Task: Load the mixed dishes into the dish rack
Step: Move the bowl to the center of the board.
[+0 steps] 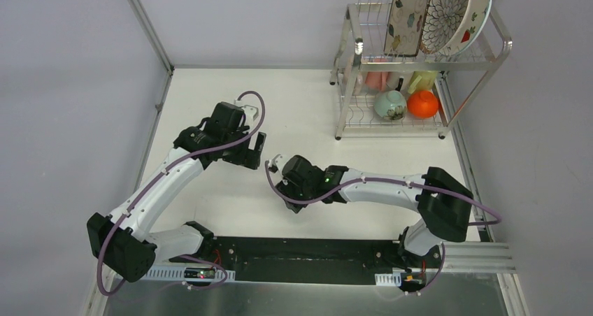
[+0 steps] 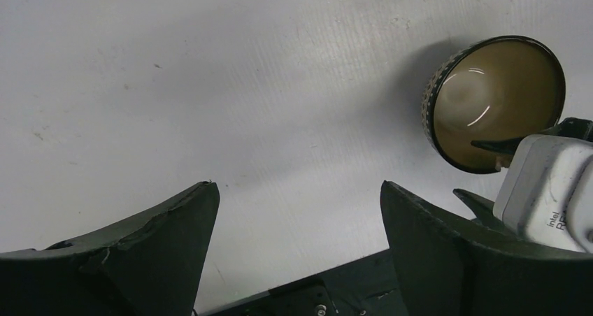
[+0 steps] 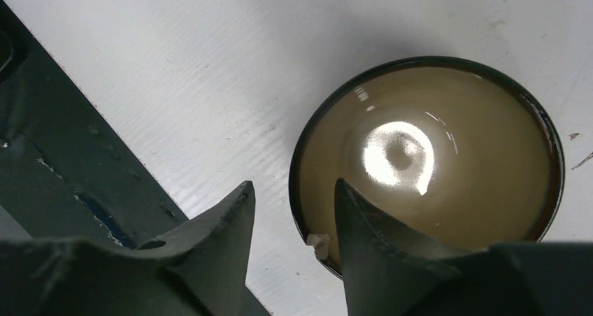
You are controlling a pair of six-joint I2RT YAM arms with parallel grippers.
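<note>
At mid-table, the rim of the dark brown bowl (image 3: 426, 162) is being straddled, not pinched, by the parted right gripper (image 3: 294, 183); the left gripper (image 2: 297, 184) is being held spread wide nearby.

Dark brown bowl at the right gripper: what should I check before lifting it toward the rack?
1. Right gripper straddles the rim of the dark brown glazed bowl, one finger inside: ok.
2. Jaws closed on the rim: not ok, gap visible.
3. Bowl upright on the white table: ok.
4. Left gripper open, empty, clear of the bowl: ok.
5. Free spot in the silver wire dish rack: cannot tell.
</note>
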